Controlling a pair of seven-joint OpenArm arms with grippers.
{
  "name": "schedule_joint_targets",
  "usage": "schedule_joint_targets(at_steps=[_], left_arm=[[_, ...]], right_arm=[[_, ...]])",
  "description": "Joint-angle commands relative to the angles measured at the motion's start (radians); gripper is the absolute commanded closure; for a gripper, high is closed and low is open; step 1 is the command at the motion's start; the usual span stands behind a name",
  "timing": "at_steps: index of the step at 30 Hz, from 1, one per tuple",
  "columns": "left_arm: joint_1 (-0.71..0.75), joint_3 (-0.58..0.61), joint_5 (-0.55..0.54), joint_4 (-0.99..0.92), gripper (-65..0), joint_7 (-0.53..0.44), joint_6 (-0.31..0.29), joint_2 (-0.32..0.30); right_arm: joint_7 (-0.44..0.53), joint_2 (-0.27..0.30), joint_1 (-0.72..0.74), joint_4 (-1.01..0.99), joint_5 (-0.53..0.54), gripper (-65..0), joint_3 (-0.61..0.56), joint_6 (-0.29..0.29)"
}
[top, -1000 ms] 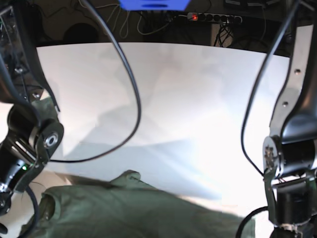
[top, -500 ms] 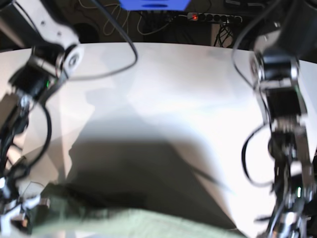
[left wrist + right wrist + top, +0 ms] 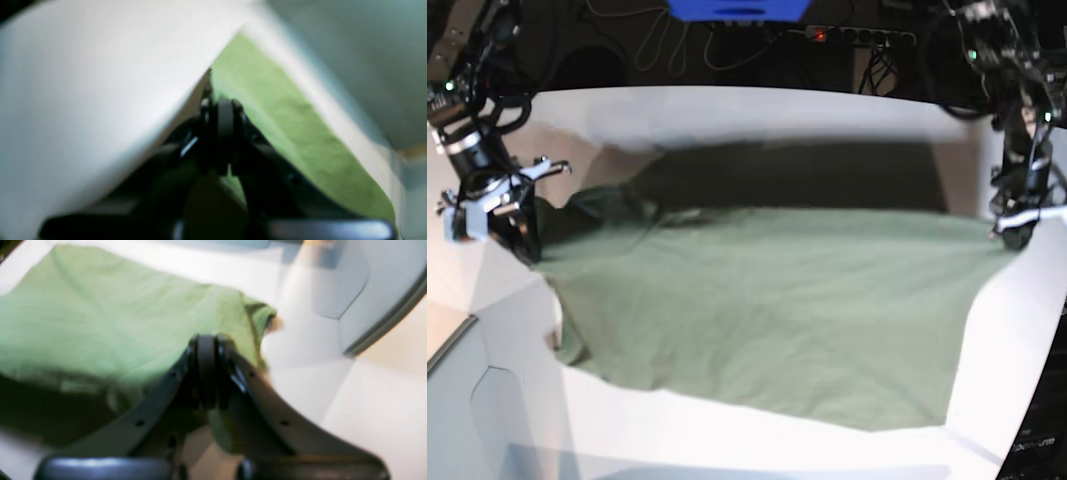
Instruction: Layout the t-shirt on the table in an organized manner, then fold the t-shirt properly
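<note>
Here, both pincers grip the t-shirt point(image 3: 767, 300) aloft.

No readable text, labels or signs.

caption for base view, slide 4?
Both grippers, left and right, hold the t-shirt stretched above the table.

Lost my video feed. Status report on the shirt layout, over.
Left gripper and right gripper both shut on the t-shirt. Shirt stretched between them over the table. Nothing in the way.
</note>
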Motion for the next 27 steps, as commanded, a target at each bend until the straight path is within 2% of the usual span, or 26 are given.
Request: schedule_joint_targets(at_steps=[1, 7, 11, 14, 18, 22, 24, 27], left_arm=[[0.016, -0.020, -0.040, 0.024, -0.1, -0.022, -0.024, -0.010], [0.096, -0.112, -0.108, 0.030, -0.1, -0.022, -0.024, -0.016], [0.088, -0.122, -0.106, 0.030, -0.1, -0.021, -0.024, -0.016], [0.022, -0.120, -0.102, 0.022, -0.1, -0.015, -0.024, -0.016], [-0.120, -0.097, -0.065, -0.015, -0.1, -0.013, -0.024, -0.021], [-0.341, 0.078, 0.119, -0.100, -0.1, -0.013, -0.024, -0.079], [-0.467, 0.152, 0.195, -0.176, -0.1, -0.015, -0.024, -0.085], [-0.654, 0.238, 0.268, -0.289, -0.1, -0.015, -0.024, -0.082]], right_arm=[[0.052, 0.011, -0.019, 0.020, 0.023, 0.0, 0.005, 0.004], [0.093, 0.012, -0.078, 0.022, 0.023, 0.0, 0.005, 0.004], [0.085, 0.012, -0.056, 0.014, 0.023, 0.0, -0.003, 0.004], [0.055, 0.012, 0.007, -0.009, 0.020, 0.0, -0.004, 0.004], [-0.082, 0.022, 0.193, -0.101, 0.019, 0.0, -0.004, 0.004], [-0.209, 0.071, 0.478, -0.274, 0.017, 0.0, -0.024, 0.004], [-0.255, 0.106, 0.624, -0.371, 0.017, 0.0, -0.044, 0.004], [-0.271, 0.152, 0.832, -0.556, 0.017, 0.0, -0.093, 0.004]])
